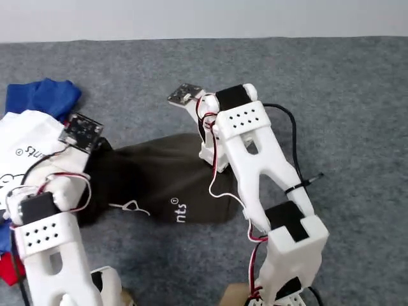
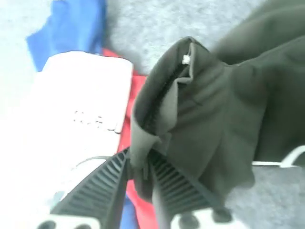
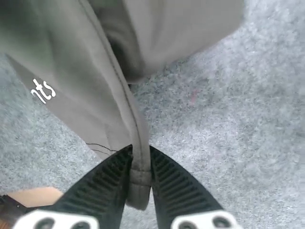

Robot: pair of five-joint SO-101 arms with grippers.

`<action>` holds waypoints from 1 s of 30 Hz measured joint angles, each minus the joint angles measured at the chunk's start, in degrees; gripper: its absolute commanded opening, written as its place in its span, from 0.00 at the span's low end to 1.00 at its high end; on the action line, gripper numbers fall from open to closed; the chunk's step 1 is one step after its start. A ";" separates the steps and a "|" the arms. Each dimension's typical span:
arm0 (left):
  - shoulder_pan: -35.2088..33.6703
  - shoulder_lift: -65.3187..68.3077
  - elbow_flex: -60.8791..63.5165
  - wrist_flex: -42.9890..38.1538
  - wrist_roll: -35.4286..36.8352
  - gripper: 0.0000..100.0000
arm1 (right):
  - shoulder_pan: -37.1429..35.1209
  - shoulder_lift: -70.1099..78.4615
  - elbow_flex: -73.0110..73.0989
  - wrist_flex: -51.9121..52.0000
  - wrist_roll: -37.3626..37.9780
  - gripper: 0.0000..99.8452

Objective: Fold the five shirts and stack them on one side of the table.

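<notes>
Overhead, on grey worktop: dark shirt lying spread, white shirt beside. Left wrist: left tool clamped on dark shirt's bunched edge, white shirt just alongside. Right wrist: right tool pinching its hem, cloth running ahead.

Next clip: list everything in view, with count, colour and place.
dark shirt: 1, dark olive, mid-table, held at two edges
white shirt: 1, white, table's left side, on top of the pile
blue shirt: 1, blue, left side, beyond the white one
red shirt: 1, red, under the white shirt
table: 1, grey, carpet-like
left gripper: 1, black, shut on dark shirt beside the pile
right gripper: 1, black, shut on dark shirt's hem
</notes>
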 measured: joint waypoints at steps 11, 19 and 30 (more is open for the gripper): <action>-1.32 0.00 -20.31 0.35 5.01 0.00 | 2.37 -10.64 -11.78 0.00 0.00 0.01; 2.55 0.00 -39.12 0.35 9.23 0.00 | 10.11 -20.84 -18.55 0.00 0.00 0.01; 8.70 -0.09 -61.01 0.44 9.41 0.00 | 13.71 -36.40 -21.54 0.00 3.78 0.01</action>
